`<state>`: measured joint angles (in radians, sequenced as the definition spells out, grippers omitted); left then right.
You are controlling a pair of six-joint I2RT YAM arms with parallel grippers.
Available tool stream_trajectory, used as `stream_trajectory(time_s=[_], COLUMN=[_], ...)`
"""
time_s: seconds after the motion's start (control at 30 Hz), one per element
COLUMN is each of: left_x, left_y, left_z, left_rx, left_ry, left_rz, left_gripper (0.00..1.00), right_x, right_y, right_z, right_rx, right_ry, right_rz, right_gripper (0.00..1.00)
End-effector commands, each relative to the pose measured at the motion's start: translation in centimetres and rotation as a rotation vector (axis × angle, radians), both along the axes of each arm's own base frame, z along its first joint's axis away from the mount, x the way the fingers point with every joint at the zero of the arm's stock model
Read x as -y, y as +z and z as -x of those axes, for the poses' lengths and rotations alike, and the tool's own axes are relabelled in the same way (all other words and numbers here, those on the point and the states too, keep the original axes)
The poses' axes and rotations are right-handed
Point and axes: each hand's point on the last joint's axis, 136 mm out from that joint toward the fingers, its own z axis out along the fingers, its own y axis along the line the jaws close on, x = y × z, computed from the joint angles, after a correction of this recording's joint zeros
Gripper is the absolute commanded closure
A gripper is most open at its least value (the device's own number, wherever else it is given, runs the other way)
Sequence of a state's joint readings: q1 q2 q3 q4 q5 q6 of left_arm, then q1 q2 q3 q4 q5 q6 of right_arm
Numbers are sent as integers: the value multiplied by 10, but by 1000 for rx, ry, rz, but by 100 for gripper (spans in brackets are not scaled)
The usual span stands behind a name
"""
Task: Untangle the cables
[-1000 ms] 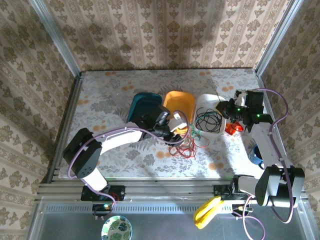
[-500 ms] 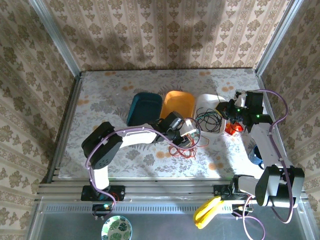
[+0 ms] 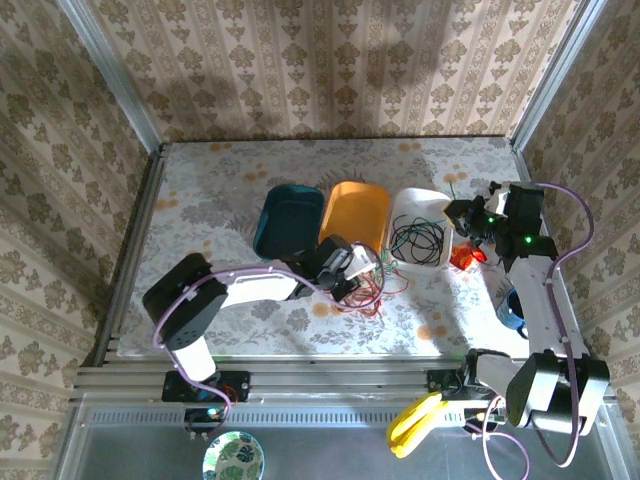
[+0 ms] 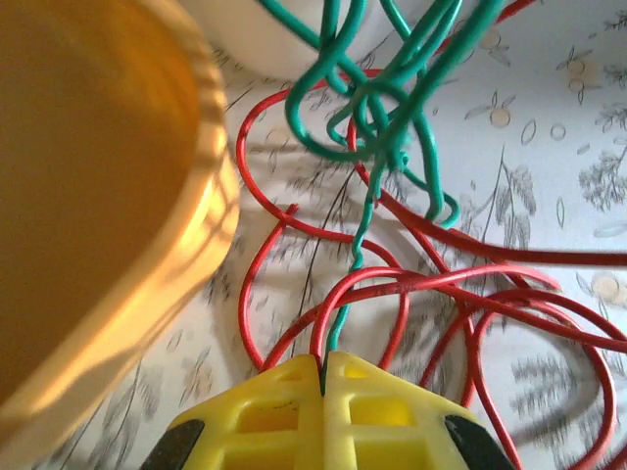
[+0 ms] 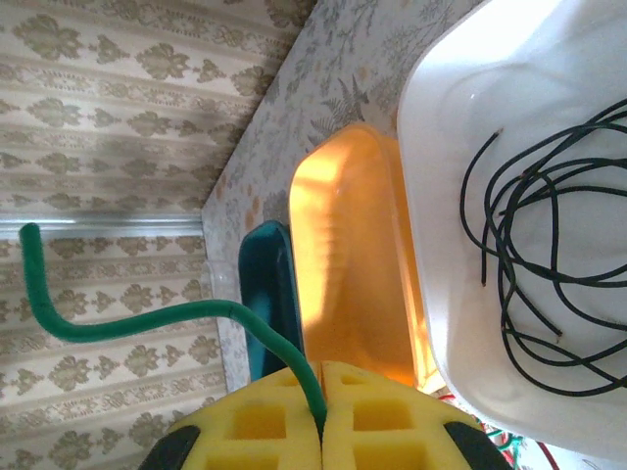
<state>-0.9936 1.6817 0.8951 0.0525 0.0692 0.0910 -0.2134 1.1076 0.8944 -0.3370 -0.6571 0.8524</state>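
Red cables (image 4: pixel 460 294) loop over the patterned table, and green cables (image 4: pixel 377 108) knot together above them. My left gripper (image 4: pixel 323 360) is shut where one green strand and one red loop run between its yellow fingers. From above it (image 3: pixel 365 262) sits at the tangle (image 3: pixel 372 290), just in front of the orange tray. My right gripper (image 5: pixel 321 370) is shut on a single green cable (image 5: pixel 127 318) that curves free up to the left. Seen from the top, it (image 3: pixel 456 212) hangs at the right rim of the white tray. Black cables (image 5: pixel 534 274) lie coiled inside that tray (image 5: pixel 441 196).
Three trays stand in a row mid-table: teal (image 3: pixel 288 220), orange (image 3: pixel 358 212), white (image 3: pixel 408 205). A red object (image 3: pixel 466 258) lies beside the right arm, and a blue cup (image 3: pixel 510 312) stands nearer the front right. Metal rails and wallpapered walls enclose the table.
My left gripper moved right and down from the trays' front edge into the red and green tangle. The right arm shifted slightly right, still holding its green cable.
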Motion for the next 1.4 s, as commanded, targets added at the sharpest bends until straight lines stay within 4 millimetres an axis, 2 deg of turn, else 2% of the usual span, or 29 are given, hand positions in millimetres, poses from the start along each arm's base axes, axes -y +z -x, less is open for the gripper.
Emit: stream_trajectory(time_s=[0.0, 0.17, 0.37, 0.47, 0.57, 0.67, 0.8, 0.83, 0.93, 1.03, 1.13, 1.23, 1.37], left_x=[-32, -83, -139, -157, -167, -164, -138, -130, -112, -101, -95, -83, -67], left_y=[8, 1, 1, 4, 9, 14, 21, 25, 43, 66, 90, 112, 118], left_z=[-4, -1, -11, -17, -21, -23, -15, -12, -11, -11, -15, -14, -12], left_rx=[17, 22, 60, 65, 73, 71, 25, 11, -8, 4, 32, 28, -6], left_ry=[145, 305, 495, 559, 587, 565, 425, 382, 316, 261, 227, 164, 92], left_rz=[7, -14, -28, -20, -5, 19, 66, 82, 122, 153, 183, 229, 237], left_gripper=[100, 100, 100, 100, 100, 100, 100, 91, 55, 32, 25, 23, 24], right_x=[9, 12, 29, 38, 47, 46, 29, 23, 7, -16, -43, -70, -91], right_y=[15, 12, 6, -2, -8, -11, 3, 8, 22, 34, 44, 56, 74], right_z=[-6, -9, -4, 2, 8, 13, 5, 2, -4, -7, -5, -1, 3], right_rx=[42, 37, -5, -52, -85, -103, -14, 13, 79, 134, 173, 207, 225], right_ry=[-56, -59, -103, -127, -147, -134, -70, -48, 14, 101, 211, 320, 418], right_rz=[-17, -2, 90, 151, 228, 248, 207, 190, 144, 92, 54, -10, -91], right_gripper=[99, 99, 99, 99, 99, 99, 99, 99, 98, 98, 98, 97, 97])
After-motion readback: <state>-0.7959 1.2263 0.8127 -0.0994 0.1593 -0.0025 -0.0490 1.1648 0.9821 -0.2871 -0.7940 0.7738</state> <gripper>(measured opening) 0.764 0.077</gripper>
